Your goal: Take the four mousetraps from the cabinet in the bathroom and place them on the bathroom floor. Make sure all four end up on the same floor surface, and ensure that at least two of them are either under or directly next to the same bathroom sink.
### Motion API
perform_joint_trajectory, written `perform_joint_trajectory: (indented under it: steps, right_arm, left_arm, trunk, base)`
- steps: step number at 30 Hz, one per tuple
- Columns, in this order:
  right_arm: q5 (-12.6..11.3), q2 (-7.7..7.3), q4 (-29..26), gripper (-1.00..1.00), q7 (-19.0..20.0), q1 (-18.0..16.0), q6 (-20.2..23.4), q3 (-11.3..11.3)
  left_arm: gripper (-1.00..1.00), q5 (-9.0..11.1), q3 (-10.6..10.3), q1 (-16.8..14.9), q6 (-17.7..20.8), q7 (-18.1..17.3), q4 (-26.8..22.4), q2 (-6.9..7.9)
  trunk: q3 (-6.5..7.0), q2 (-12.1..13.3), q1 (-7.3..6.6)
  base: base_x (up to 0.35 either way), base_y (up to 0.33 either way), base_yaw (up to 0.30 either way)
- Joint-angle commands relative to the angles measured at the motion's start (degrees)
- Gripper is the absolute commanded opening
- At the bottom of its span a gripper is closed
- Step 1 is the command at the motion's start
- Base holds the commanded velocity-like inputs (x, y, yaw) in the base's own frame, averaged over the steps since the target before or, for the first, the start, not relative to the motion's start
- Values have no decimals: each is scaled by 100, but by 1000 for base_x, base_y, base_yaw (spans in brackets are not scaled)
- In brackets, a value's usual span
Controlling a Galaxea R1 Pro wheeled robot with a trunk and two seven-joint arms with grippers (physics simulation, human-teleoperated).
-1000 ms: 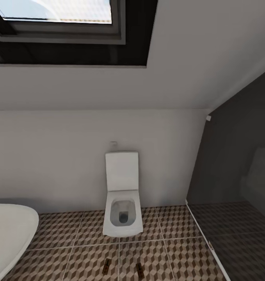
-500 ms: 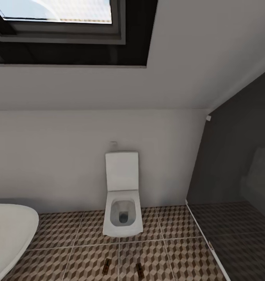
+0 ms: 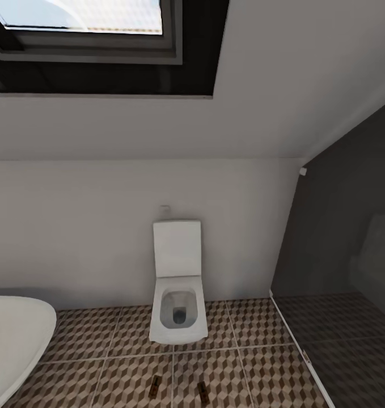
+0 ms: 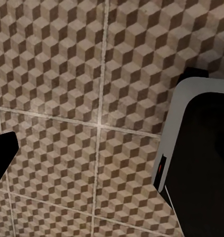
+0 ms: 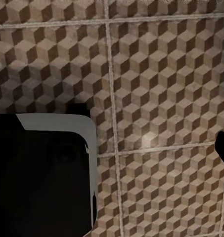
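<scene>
While I look through the head camera, I see a white square toilet (image 3: 178,283) in the middle of the frame, its lid up against the pale wall. At the lower left stands the curved rim of a white bathtub (image 3: 13,334), cut off by the frame edge. At the right a dark glass shower partition (image 3: 339,243) rises, with the darker shower tray (image 3: 351,351) behind it. At the upper left there is a skylight (image 3: 84,17) in a dark frame.

The bathroom floor (image 3: 254,368) has the cube pattern tiles. On it I count two mousetraps — one (image 3: 155,387) left of a grout line, the other (image 3: 202,391) right of it, both at the bottom centre, in front of the toilet and apart from each other. They are small and close to the lower edge, so I cannot make out the wire.

In both wrist cameras I see the same tiles and a large dark body with a pale grey edge (image 4: 201,158) — I cannot say what it is. For the left and right claw I cannot tell how far they are open, or if they hold something.
</scene>
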Motion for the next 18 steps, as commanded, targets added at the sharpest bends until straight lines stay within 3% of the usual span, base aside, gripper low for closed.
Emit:
perform_joint_trajectory:
  steps: [1, 10, 18]
  right_arm:
    - [25, 0, -12, 100, 2, -1, 31, -8]
    - [11, 35, -24, 100, 5, -1, 13, -1]
    - [7, 294, -25, 100, 6, -1, -396, -7]
  left_arm:
    - [100, 38, -48, -4, 18, 6, -1, -2]
    - [100, 33, -48, -2, 10, -11, -18, -12]
    - [100, 32, -49, -1, 14, -15, -13, -14]
  trunk:
    - [-8, -9, 3]
    - [-8, -9, 3]
    - [-8, -9, 3]
  base:
    - [0, 0, 0]
    - [0, 0, 0]
    - [0, 0, 0]
